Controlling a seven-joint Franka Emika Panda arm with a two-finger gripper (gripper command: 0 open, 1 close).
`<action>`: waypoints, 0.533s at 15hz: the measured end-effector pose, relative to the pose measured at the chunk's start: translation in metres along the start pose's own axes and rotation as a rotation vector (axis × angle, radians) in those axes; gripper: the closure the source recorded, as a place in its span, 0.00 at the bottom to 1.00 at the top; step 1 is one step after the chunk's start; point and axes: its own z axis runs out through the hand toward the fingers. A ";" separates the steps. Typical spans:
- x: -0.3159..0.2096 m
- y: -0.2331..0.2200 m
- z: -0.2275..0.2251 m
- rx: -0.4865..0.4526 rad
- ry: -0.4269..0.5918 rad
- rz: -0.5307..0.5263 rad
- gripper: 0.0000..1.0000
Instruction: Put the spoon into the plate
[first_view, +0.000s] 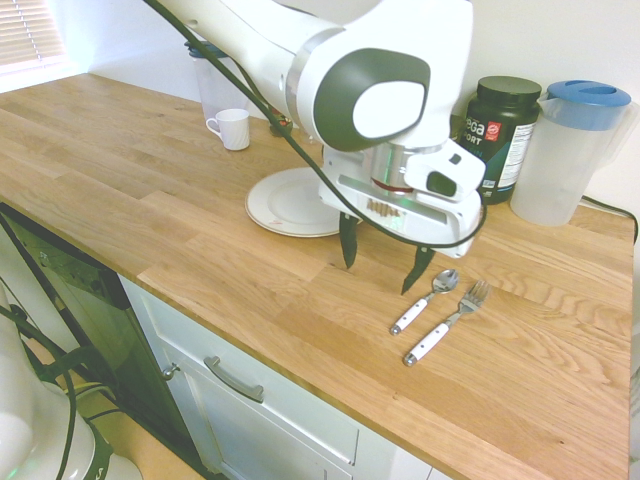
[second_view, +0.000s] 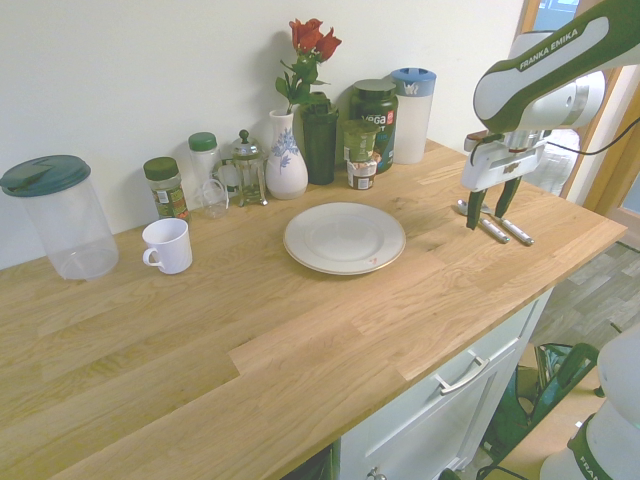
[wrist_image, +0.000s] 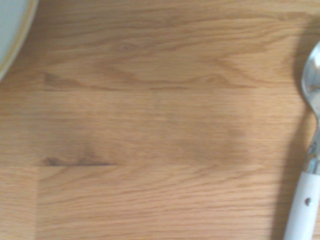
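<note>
We see the spoon (first_view: 431, 298) lying on the wooden counter (first_view: 250, 290), just beside the fork (first_view: 449, 322)
Near the spoon our gripper (first_view: 383, 282) hangs above the wood, its fingers wide apart with nothing between them; the white plate (second_view: 345, 238) sits well apart from the spoon, and beyond it we see the vase of red roses (second_view: 287, 158) and the white mug (second_view: 168, 247)

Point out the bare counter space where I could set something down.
Free: wood between the white ceramic plate and the counter's front edge; also left of the white ribbed mug in the first exterior view. Crowded: the wall side, with jars and pitchers.
</note>
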 end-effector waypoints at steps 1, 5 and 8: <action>0.004 0.005 0.008 -0.011 -0.006 0.000 0.00; 0.015 0.007 0.023 -0.048 -0.020 0.005 1.00; 0.021 0.005 0.033 -0.065 -0.026 0.047 1.00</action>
